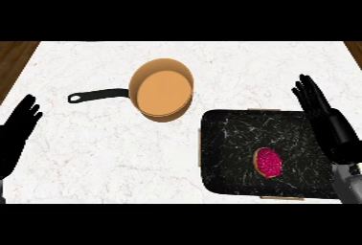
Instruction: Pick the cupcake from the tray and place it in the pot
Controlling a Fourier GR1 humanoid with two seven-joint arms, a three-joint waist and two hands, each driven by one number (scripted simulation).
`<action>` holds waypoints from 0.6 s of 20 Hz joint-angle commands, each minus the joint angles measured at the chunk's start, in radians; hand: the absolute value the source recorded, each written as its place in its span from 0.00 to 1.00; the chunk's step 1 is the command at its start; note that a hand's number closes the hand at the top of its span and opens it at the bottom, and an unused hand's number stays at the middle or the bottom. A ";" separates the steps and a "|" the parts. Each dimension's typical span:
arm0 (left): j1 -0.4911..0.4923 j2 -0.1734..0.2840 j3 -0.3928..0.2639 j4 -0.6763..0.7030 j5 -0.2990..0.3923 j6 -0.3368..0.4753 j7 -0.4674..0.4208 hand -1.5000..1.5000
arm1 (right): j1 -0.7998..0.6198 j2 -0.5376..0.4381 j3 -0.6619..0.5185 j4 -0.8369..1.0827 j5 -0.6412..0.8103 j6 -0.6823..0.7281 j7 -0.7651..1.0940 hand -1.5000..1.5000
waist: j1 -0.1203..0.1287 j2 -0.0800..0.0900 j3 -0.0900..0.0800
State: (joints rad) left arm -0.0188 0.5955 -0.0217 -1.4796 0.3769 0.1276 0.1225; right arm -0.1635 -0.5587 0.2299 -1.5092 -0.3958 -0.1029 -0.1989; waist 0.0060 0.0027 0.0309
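Note:
A cupcake with pink frosting (268, 162) lies on the black marbled tray (226, 143) at the lower right of the counter. An orange pot (164, 89) with a black handle (97, 95) stands at the counter's middle, up and left of the tray. My right hand (326, 122) is open, fingers straight and pointing up, over the tray's right edge, to the right of the cupcake and apart from it. At the left edge my left hand (19, 131) rests open, fingers up, holding nothing.
The counter top is white marble (84, 158). Strips of brown wooden floor (14, 60) show past its far left and far right corners. The pot's handle points left toward my left hand's side.

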 commanded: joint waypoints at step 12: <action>-0.117 -0.138 -0.019 -0.142 -0.043 0.155 0.021 0.50 | 0.302 0.022 -0.229 0.028 0.208 -0.424 -0.235 0.00 | -0.032 -0.008 -0.030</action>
State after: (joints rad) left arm -0.1353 0.4811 -0.0272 -1.5907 0.3409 0.2734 0.1299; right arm 0.0135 -0.6241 0.0329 -1.4222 -0.2144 -0.4156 -0.3108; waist -0.0301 -0.0025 -0.0003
